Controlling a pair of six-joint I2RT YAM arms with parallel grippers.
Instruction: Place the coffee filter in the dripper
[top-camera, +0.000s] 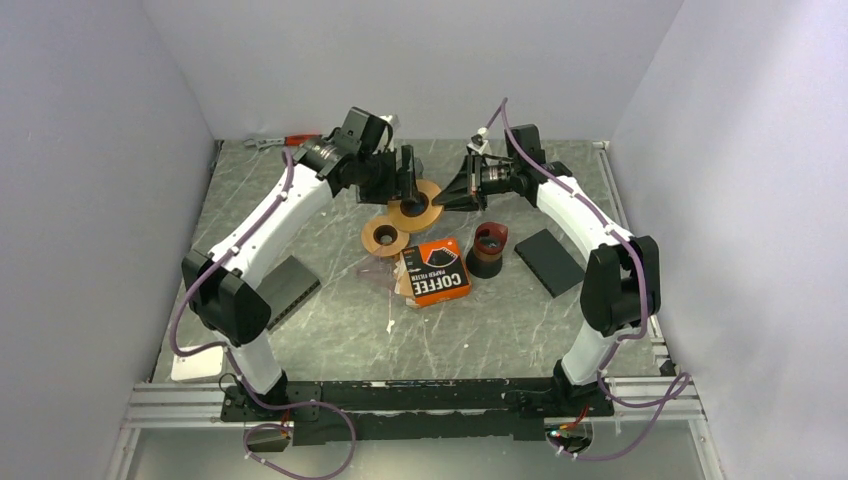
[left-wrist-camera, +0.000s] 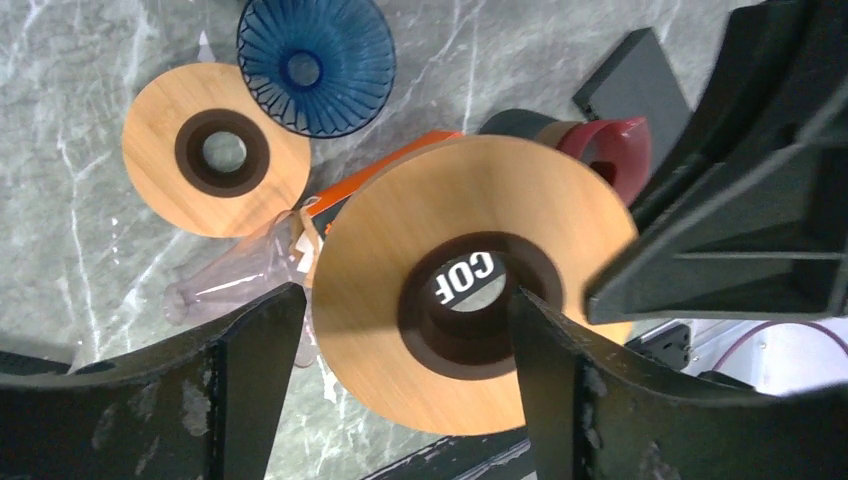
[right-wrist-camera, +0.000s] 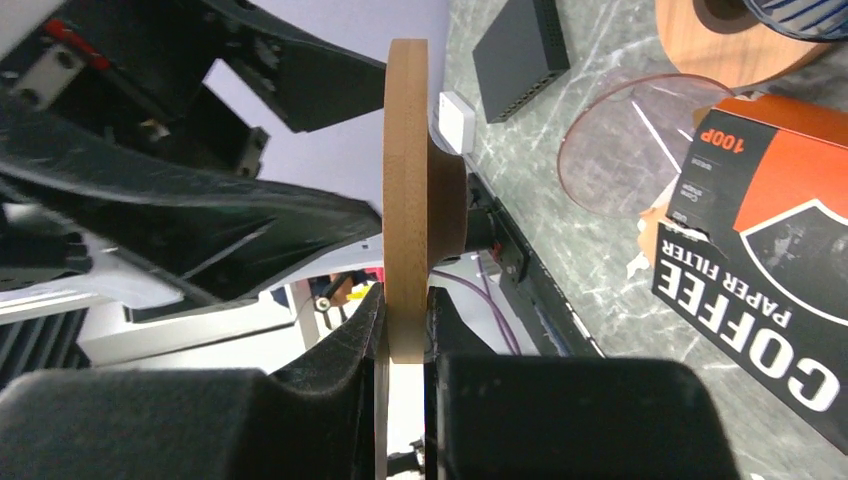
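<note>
While pinching the wooden ring edge-on in the right gripper, left gripper spread around it, expect limp, featherlight coffee filter inside the orange box mid-table; pinch its seam gently.

Orange-black box w/ "COFFEE PAPER FILTER", "100P" (corner)

Matt wooden disc, ribbed blue dripper of perhaps glossy plastic.
</note>
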